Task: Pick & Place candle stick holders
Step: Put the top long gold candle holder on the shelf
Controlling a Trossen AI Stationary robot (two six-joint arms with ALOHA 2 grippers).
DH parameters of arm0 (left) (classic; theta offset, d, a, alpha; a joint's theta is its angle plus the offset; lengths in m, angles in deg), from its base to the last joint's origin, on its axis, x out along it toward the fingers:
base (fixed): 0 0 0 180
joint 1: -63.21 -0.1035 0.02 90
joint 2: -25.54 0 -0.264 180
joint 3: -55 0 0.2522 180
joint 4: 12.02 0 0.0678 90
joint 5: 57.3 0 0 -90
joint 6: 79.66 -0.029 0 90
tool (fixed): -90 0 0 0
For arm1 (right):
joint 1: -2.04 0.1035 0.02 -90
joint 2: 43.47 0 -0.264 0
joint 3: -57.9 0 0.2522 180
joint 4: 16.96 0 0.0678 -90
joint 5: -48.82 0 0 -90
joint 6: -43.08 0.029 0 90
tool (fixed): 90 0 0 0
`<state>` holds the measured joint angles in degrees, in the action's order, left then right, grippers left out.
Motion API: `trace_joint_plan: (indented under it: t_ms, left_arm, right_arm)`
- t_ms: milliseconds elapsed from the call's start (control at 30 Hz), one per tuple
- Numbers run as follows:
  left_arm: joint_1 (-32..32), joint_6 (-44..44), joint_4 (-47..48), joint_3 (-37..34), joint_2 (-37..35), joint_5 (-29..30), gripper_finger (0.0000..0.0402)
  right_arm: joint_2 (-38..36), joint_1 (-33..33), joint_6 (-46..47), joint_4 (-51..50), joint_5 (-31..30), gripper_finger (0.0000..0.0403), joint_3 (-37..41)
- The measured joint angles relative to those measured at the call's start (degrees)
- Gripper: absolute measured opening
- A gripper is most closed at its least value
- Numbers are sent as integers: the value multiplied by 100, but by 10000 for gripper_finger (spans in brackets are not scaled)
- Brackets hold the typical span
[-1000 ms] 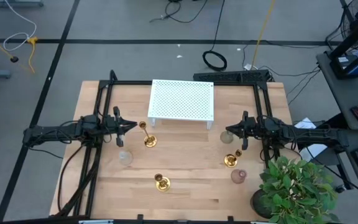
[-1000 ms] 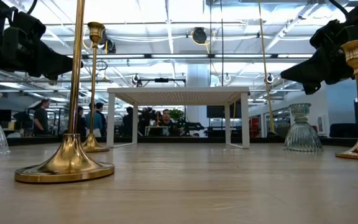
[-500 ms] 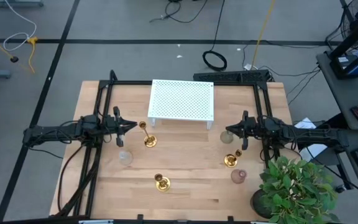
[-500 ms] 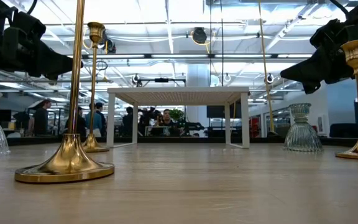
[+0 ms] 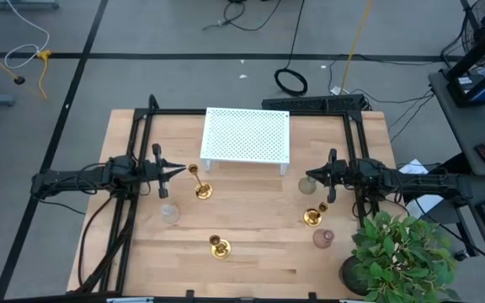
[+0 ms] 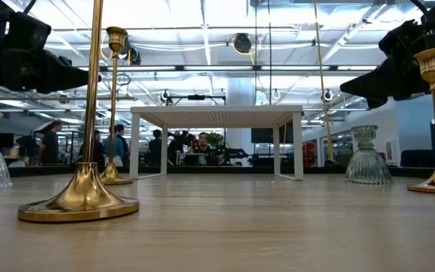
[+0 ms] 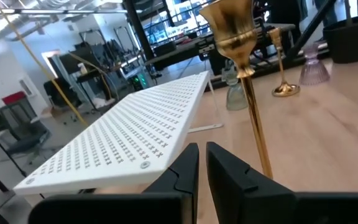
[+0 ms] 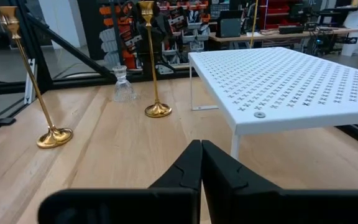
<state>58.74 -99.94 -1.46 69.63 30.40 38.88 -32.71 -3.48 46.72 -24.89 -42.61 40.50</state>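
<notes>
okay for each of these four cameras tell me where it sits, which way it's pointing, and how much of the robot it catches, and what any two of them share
High view: above the table, looking straight down; both arms, left gripper and right gripper.
Low view: at tabletop height, looking level at the white perforated stand; dark arm parts intrude at both upper corners.
Left wrist view: on the left arm, facing a gold candlestick; its own fingers show.
Right wrist view: on the right arm, facing across the table; closed fingers show.
Shared: the stand appears in all four.
</notes>
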Motion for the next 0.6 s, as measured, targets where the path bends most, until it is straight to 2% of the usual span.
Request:
trace_joint_plan:
  t_ms: [100,300,467,600]
  left_arm:
    - [0,127,0,1,-1,-11,35]
    - [0,1534,-203,1,-1,-18,35]
    - [0,1711,-417,-1,-1,-22,35]
    - [0,1897,-551,-1,1,-46,35]
  right_arm:
    - [0,0,-10,38,-1,0,0]
    - [0,-1,-391,456,-152,0,0]
    - [20,0,-435,909,-151,3,0]
    - [145,0,-424,1040,-151,25,0]
